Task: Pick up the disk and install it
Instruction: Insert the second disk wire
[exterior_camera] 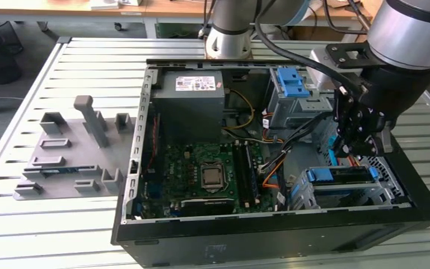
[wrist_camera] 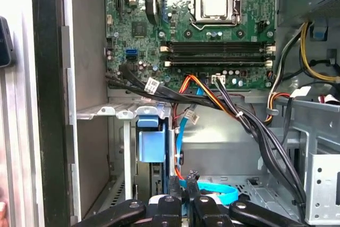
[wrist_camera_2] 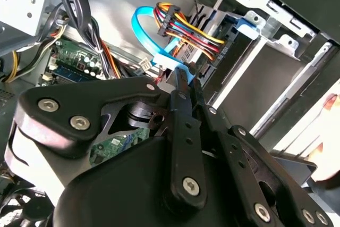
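Note:
The disk (exterior_camera: 342,175) sits in the drive cage at the front corner of the open computer case, on the exterior view's right, framed by its blue carrier. In the first wrist view the carrier's blue tab (wrist_camera: 150,144) stands on edge in the cage slot. My gripper (exterior_camera: 347,152) hangs just above the disk. Its black fingers are almost shut, most likely on something thin between the tips, in both wrist views (wrist_camera_2: 183,75) (wrist_camera: 183,181). A blue data cable (wrist_camera_2: 146,30) and a coloured power cable (wrist_camera_2: 186,27) run right beside the fingertips.
Inside the case (exterior_camera: 136,168) are the motherboard (exterior_camera: 208,171), a grey power-supply box (exterior_camera: 196,98) and a second cage with a blue bracket (exterior_camera: 290,84). Black cable bundles (wrist_camera: 249,126) cross the bay. A grey fixture (exterior_camera: 73,151) lies on the slatted table.

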Motion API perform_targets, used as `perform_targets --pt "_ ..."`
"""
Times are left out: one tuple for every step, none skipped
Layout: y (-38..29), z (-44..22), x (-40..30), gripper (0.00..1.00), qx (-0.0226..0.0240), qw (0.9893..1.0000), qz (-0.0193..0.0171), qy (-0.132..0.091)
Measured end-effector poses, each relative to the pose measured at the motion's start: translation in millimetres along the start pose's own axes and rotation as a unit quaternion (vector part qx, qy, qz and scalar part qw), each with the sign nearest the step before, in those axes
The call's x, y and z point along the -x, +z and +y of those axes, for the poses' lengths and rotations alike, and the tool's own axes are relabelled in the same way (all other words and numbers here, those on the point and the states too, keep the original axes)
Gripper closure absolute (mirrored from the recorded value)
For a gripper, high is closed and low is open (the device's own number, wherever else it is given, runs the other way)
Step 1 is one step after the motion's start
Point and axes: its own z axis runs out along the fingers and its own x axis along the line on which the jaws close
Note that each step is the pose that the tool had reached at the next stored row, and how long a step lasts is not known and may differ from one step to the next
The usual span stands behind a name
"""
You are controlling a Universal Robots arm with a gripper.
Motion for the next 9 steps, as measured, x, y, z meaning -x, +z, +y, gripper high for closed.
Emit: perform_targets --pt "0.6 0.1 -1.8 0.84 -0.0001 1.0 -0.0005 0.0" --pt "1.2 0.1 -3.4 0.84 -0.0002 1.0 -0.001 0.0" --pt "1.8 0.1 -4.8 0.84 -0.0005 1.0 -0.0013 0.0" --pt "2.4 0.1 -5.7 0.84 -0.0008 1.0 -0.0017 0.0" --pt "2.9 0.1 -6.6 0.84 -0.0014 1.0 -0.0019 0.0" --pt "3.4 0.1 -7.8 0.84 -0.0019 1.0 -0.0022 0.0" --pt "3.9 0.2 -9.1 0.84 -0.0025 1.0 -0.0025 0.0" --pt "4.5 0.2 -10.9 0.84 -0.0031 1.0 -0.0029 0.0" --pt "5.1 0.4 -12.8 0.84 -0.0035 1.0 -0.0031 0.0"
